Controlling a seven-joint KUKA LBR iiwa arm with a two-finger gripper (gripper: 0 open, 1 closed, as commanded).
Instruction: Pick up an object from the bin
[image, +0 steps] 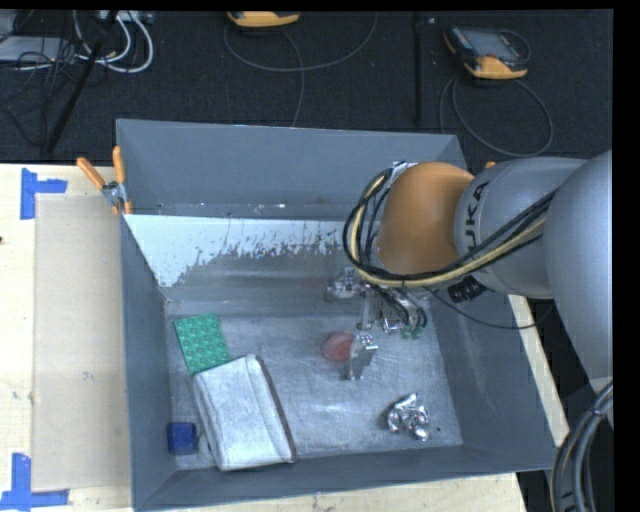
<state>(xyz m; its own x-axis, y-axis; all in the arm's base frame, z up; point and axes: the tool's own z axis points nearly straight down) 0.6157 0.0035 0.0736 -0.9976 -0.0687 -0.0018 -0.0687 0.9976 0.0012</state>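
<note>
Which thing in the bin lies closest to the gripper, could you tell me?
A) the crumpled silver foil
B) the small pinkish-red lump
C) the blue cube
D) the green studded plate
B: the small pinkish-red lump lies right beside the gripper in the middle of the bin floor, with the other three things well off toward the bin's sides and corners.

In the bin (250, 262), a studded plate (201, 342) lies left, a folded cloth (240, 412) just before it, a small cube (181, 437) left of the cloth. A rounded lump (338, 347) sits mid-floor beside the end effector (357, 362); a crumpled wad (409, 416) lies right.
</note>
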